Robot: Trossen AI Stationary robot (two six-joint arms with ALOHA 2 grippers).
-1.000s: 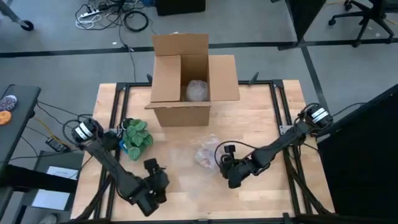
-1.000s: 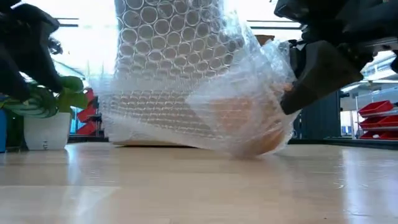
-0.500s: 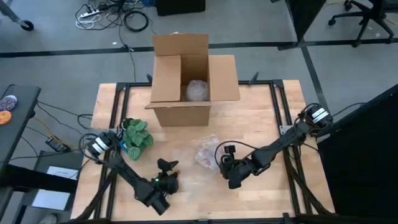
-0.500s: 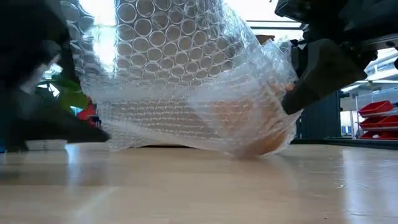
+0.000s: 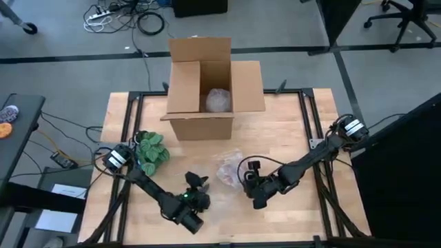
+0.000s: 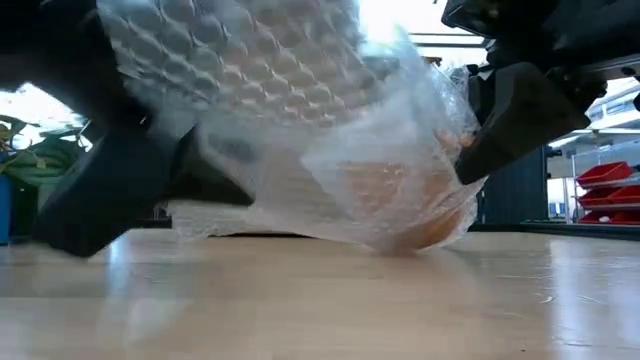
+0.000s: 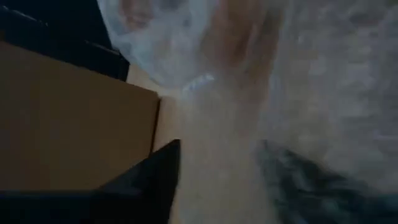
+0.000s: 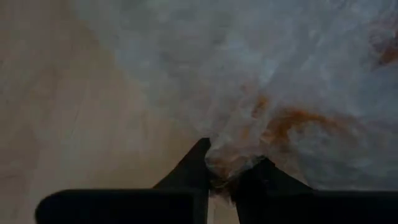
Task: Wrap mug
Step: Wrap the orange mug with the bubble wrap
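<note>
The right pincer (image 5: 249,180) is pinching the edge of the clear bubble-wrap sheet (image 5: 222,180), which bundles an orange-brown mug (image 6: 400,195) lying on the pale wooden bench (image 5: 289,138) just beside its fingertips. Across the bundle, the left pincer (image 5: 200,187) sits low at the wrap's other edge, fingers spread. Farther beyond stands an open brown cardboard box (image 5: 210,86); a small green potted plant (image 5: 150,151) sits near the left arm.
</note>
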